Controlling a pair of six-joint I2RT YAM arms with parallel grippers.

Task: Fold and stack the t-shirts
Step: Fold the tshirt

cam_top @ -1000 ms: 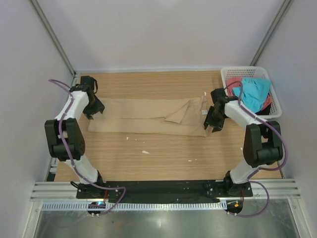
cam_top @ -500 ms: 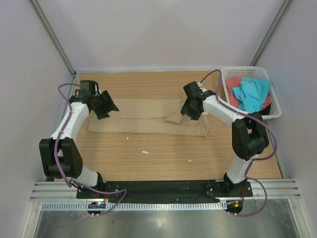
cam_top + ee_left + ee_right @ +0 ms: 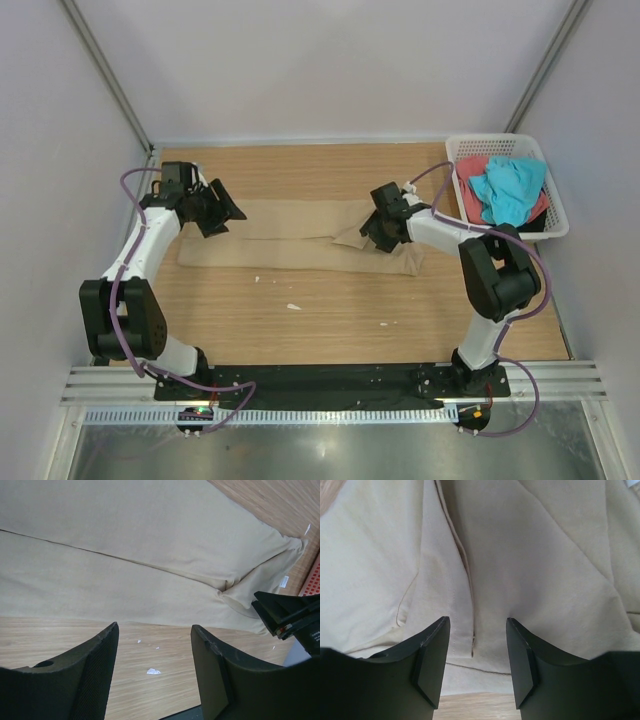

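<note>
A tan t-shirt (image 3: 290, 235) lies flat on the wooden table (image 3: 330, 320), folded into a long strip, with a sleeve flap turned over near its right end. My left gripper (image 3: 225, 212) hovers over the strip's left end. In the left wrist view it is open (image 3: 155, 630) with only bare table between its fingers, and the shirt (image 3: 125, 545) lies beyond them. My right gripper (image 3: 375, 232) hangs over the sleeve flap. In the right wrist view it is open (image 3: 477, 622) just above the cloth (image 3: 520, 555), holding nothing. A turquoise t-shirt (image 3: 510, 185) and a coral-red one (image 3: 472, 170) lie in the basket.
The white lattice basket (image 3: 555, 215) stands at the table's back right corner. Small white scraps (image 3: 293, 306) lie on the wood in front of the shirt; one scrap (image 3: 153, 671) shows in the left wrist view. My right gripper's black body (image 3: 290, 617) shows there too.
Both arms have swung inward over the tan shirt: the left gripper rightward from its left edge, the right gripper leftward from its right end to the sleeve flap.
</note>
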